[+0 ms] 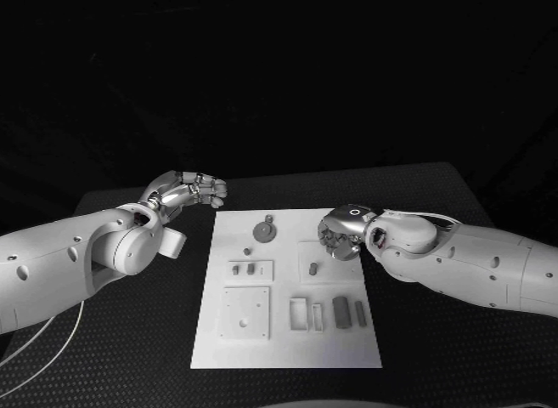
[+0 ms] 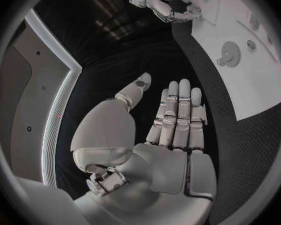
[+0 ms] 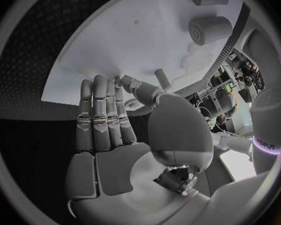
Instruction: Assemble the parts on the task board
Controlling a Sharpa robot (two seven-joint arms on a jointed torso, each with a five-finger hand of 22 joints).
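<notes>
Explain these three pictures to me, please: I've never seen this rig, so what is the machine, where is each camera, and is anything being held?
It is a robot with two white arms ending in silver hands. The head camera looks down on a black table with the white task board in the middle. The left hand hangs beside the board's far left corner; the right hand is over its right edge. The two round pictures come from cameras behind each wrist: the left hand is part open with its fingers side by side, the right hand has curled fingers with the thumb close to the index fingertip, and both are holding nothing. Small grey parts lie on the board, including a round gear.
</notes>
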